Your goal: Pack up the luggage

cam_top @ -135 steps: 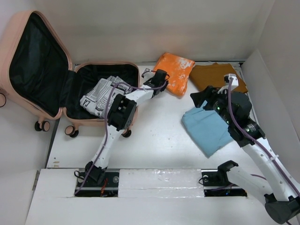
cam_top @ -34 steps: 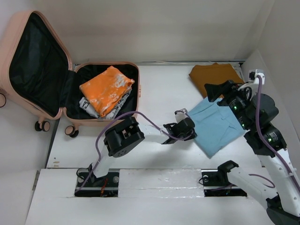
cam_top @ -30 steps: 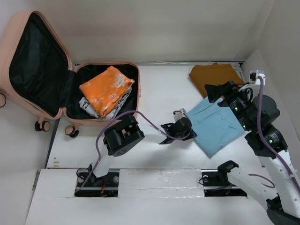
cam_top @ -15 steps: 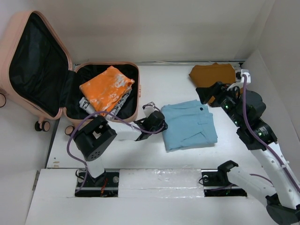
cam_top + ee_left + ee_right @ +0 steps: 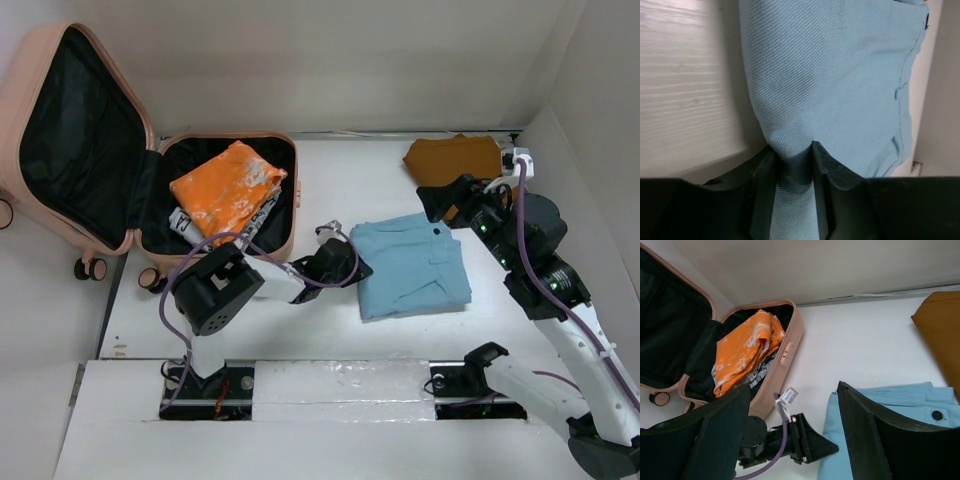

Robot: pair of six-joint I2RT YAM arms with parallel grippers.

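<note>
The luggage (image 5: 285,215) lies open at the left, its lid propped up, pink rim also seen in the right wrist view (image 5: 785,355). An orange garment (image 5: 228,190) rests inside on a black-and-white printed one (image 5: 185,222). A folded light blue garment (image 5: 415,265) lies on the table's middle. My left gripper (image 5: 348,268) is low at its left edge, shut on a bunched fold of that blue garment (image 5: 830,75), which narrows between the fingers (image 5: 792,150). My right gripper (image 5: 450,195) hovers open over the blue garment's far right corner, holding nothing (image 5: 795,440).
A folded mustard-brown garment (image 5: 450,160) lies at the back right, just behind the right gripper. A white wall panel (image 5: 590,200) closes the right side. The suitcase's caster wheels (image 5: 152,280) stand beside the left arm.
Over the last second the blue garment slid left from the right side to the table's middle with the left gripper at its edge. The right gripper pulled back slightly toward the mustard garment.
</note>
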